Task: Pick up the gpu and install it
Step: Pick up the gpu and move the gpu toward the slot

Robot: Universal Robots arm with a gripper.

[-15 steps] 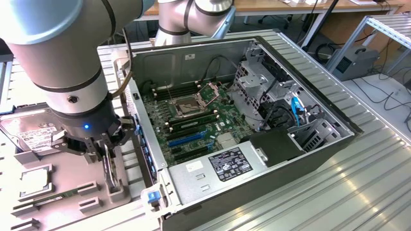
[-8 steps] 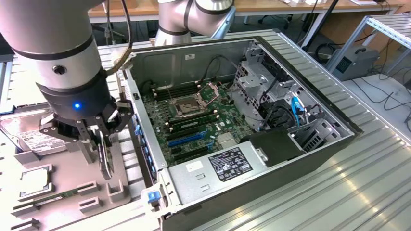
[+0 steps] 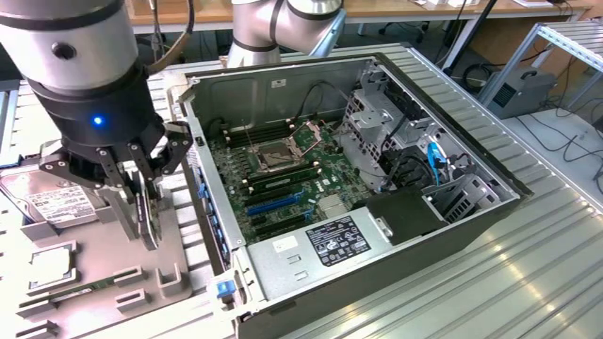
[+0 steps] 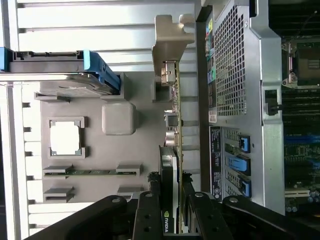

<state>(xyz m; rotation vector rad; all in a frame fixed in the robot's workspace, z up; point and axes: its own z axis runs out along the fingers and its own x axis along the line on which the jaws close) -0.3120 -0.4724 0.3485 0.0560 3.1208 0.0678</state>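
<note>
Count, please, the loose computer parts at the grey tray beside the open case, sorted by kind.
gpu: 1
hard drive: 1
memory stick: 1
processor chip: 1
Total: 4

The gpu [image 4: 169, 165] carries a small green-and-white Nvidia logo [image 4: 166, 223] on its dark edge, right between the jaws; the lettering beside it is too small to read. The power supply [image 3: 282, 267] bears a black label [image 3: 335, 240] with white print and a white sticker [image 3: 285, 245], neither legible. The hard drive [image 3: 28, 185] has a white label [image 3: 45, 203] whose print cannot be read.
</note>
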